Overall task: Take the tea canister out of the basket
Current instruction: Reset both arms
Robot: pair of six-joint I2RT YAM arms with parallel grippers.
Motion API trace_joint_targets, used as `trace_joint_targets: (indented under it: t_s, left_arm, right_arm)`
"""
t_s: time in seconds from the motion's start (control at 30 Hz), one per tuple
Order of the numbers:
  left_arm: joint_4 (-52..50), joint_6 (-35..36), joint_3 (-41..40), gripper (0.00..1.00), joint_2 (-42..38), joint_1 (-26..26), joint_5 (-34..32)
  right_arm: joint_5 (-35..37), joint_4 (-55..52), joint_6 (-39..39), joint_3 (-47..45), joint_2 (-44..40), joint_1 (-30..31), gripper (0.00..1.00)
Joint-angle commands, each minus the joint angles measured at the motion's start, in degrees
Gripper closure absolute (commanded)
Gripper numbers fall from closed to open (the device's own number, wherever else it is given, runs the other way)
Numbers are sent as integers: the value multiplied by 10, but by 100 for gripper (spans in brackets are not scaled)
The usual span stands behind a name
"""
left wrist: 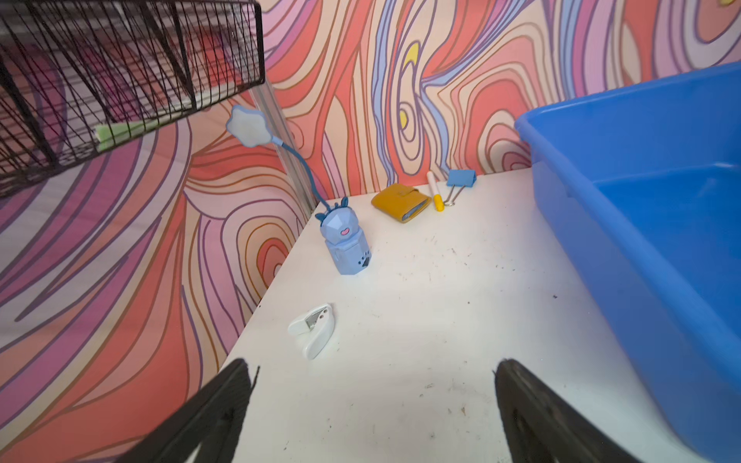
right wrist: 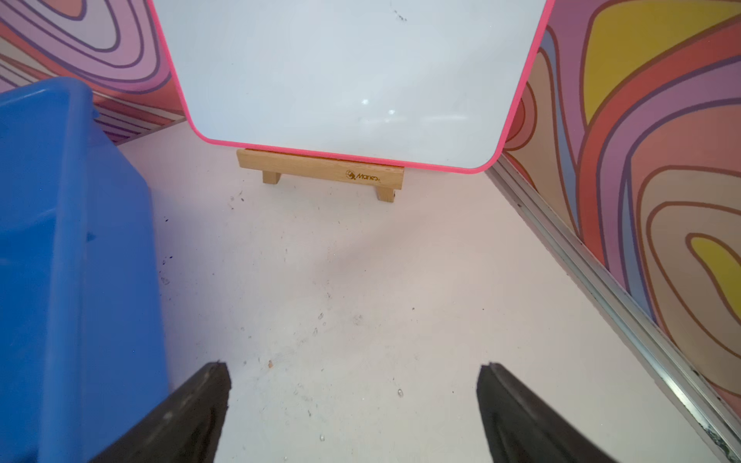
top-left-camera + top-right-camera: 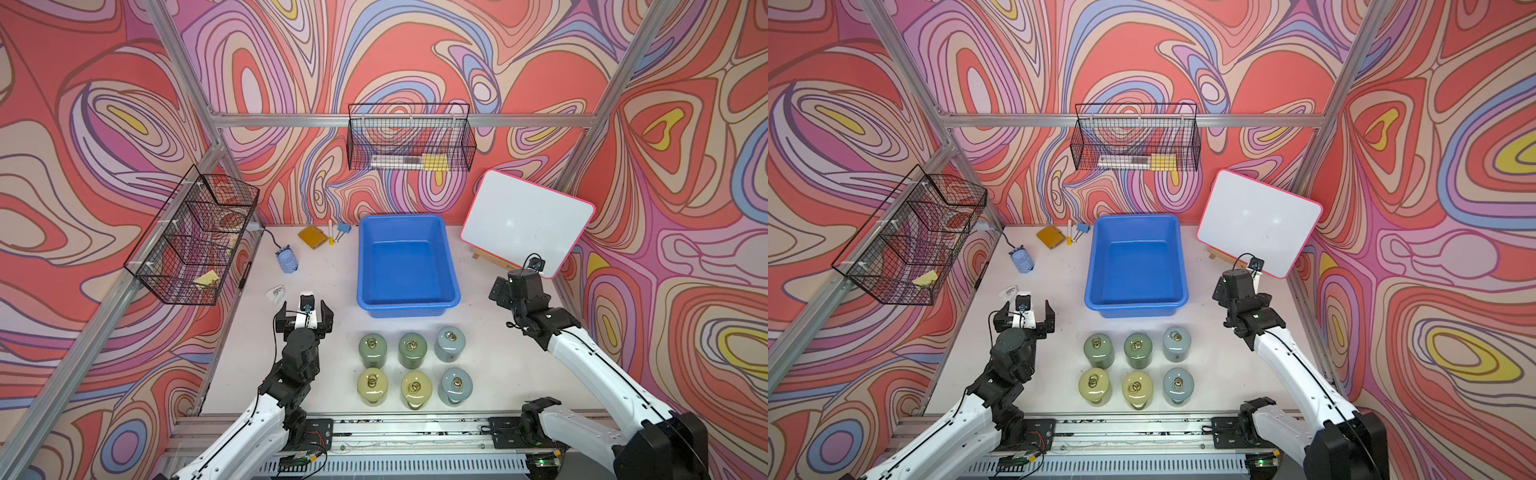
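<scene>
Bright-blue rectangular plastic basket [image 3: 409,309]; six round glazed tea canisters [image 3: 412,351] stand outside it. Left gripper [image 1: 373,364] and right gripper [image 2: 353,366]: fingers spread.

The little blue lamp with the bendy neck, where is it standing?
In both top views the blue lamp stands far left on the table, near the back corner, left of the blue basket and beside the mustard wallet.

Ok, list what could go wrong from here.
1. The basket looks empty; a reach inside would close the jaws on nothing.
2. The six canisters stand close together in front of it; an arm pulling back could topple one.
3. The right arm sits close to the propped whiteboard; a swing might knock it over.
</scene>
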Motion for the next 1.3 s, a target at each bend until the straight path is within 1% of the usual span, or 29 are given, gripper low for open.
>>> trace_joint_targets:
  t_s: [0.0, 0.1, 0.2, 0.33, 0.4, 0.47, 0.5, 0.53, 0.57, 0.63, 0.7, 0.73, 0.77, 0.8, 0.87, 0.9, 0.97, 1.07, 1.1, 1.23, 1.27]
  left_arm:
    - [43, -20, 16, 1, 46, 44, 64]
    - [59, -31, 23, 1, 98, 77, 95]
    - [100, -33, 22, 1, 151, 110, 127]
    - [168, -58, 25, 1, 233, 174, 213]
    - [219, -70, 29, 1, 295, 206, 255]
    - [287, -72, 32, 1, 356, 224, 285]
    - [303, -81, 36, 1, 378, 231, 295]
    - [310, -92, 41, 1, 391, 243, 327]
    - [310, -94, 51, 1, 408, 250, 341]
    - [324, -98, 59, 1, 448, 254, 349]
    - [390, -98, 56, 1, 503, 257, 356]
    - [381, -95, 62, 1, 509, 257, 362]
    - [314, -92, 85, 1, 490, 257, 372]
    - [262, -91, 110, 1, 492, 257, 373]
    - [291, -84, 103, 1, 501, 257, 388]
    - [267, -84, 109, 1, 495, 256, 388]
    - [292, -85, 103, 1, 502, 256, 387]
    - [280, -83, 103, 1, 497, 256, 388]
    - [292, -84, 101, 1, 500, 256, 387]
    - [286, -77, 103, 1, 500, 256, 406]
    - [283, -77, 104, 1, 499, 256, 406]
  right_arm:
    - [-36, 78, -21, -17, 12, -30, 2]
    - [-35, 127, -37, -36, 22, -45, 2]
    - [-34, 173, -52, -50, 37, -51, 2]
    - [-30, 203, -65, -45, 68, -65, 2]
    - [-32, 226, -77, -45, 85, -72, 2]
    - [-39, 259, -90, -52, 98, -78, 2]
    - [-40, 280, -98, -58, 102, -80, 2]
    - [-41, 303, -104, -66, 106, -82, 2]
    - [-42, 333, -113, -77, 110, -82, 2]
    - [-44, 390, -127, -96, 118, -84, 2]
    - [-42, 432, -136, -108, 128, -85, 2]
    - [-44, 443, -141, -111, 133, -85, 2]
    - [-43, 454, -147, -111, 139, -85, 2]
    - [-45, 465, -154, -112, 146, -87, 2]
    - [-47, 487, -168, -112, 161, -88, 2]
    - [-49, 504, -175, -114, 171, -88, 2]
    - [-51, 534, -191, -113, 193, -89, 2]
    - [-49, 567, -207, -109, 228, -92, 2]
    - [-50, 581, -208, -109, 238, -93, 2]
    - [-64, 614, -209, -122, 268, -96, 2]
    - [-63, 643, -208, -136, 276, -95, 2]
